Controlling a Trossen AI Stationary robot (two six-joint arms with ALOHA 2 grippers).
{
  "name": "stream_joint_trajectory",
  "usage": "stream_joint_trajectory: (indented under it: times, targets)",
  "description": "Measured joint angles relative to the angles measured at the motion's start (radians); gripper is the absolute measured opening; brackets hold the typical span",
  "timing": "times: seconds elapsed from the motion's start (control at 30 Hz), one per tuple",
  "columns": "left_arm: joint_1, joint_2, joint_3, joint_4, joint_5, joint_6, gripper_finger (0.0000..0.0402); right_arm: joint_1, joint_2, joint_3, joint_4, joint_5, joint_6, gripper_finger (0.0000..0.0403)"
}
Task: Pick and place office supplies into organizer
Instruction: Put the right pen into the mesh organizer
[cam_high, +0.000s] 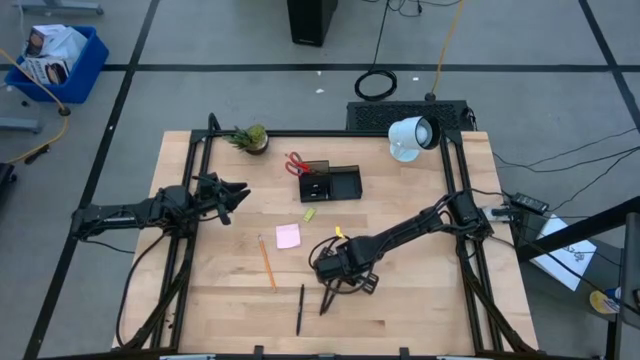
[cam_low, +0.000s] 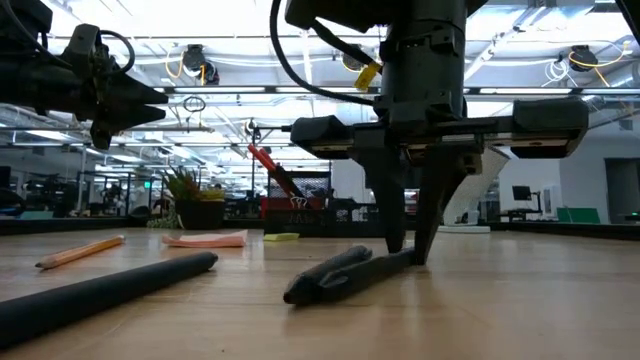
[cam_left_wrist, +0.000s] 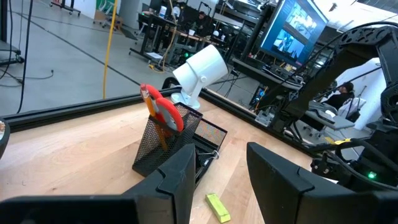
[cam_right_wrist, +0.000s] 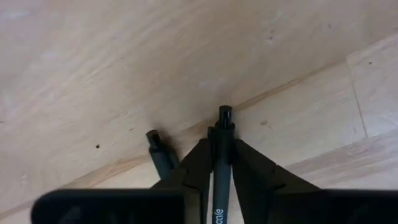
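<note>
A black pen lies on the wooden table, and my right gripper stands over one end of it, pointing steeply down and shut on it. A second black pen lies just left of it. An orange pencil, a pink sticky-note pad and a small yellow piece lie farther left and back. Red-handled scissors stand in the cup of the black organizer. My left gripper hangs open above the table's left side. My right gripper pinches the black pen near one end between its two fingers, which come from above and lie across it. The pen's push-button end sticks out past the fingers. The pen lies on the table, its other end toward the near edge.
A white lamp-like device stands at the far right corner and a small potted plant at the far left. Dark cables loop beside my right gripper. Bare wood lies along the near edge and to the right.
</note>
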Motion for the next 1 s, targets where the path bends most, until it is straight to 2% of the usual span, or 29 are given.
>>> stream_joint_trajectory:
  times: [0.37,0.63,0.83,1.0]
  targets:
    - [0.0,0.0,0.0,0.0,0.0,0.0,0.0147,0.019,0.0,0.0,-0.001,0.136,-0.005,0.0048]
    - [0.0,0.0,0.0,0.0,0.0,0.0,0.0147,0.019,-0.007,0.0,-0.026,0.147,-0.054,0.0049]
    - [0.0,0.0,0.0,0.0,0.0,0.0,0.0147,0.015,-0.022,-0.004,-0.056,0.204,-0.068,0.0049]
    - [0.0,0.0,0.0,0.0,0.0,0.0,0.0147,0.009,-0.033,-0.003,-0.063,0.193,-0.085,0.0049]
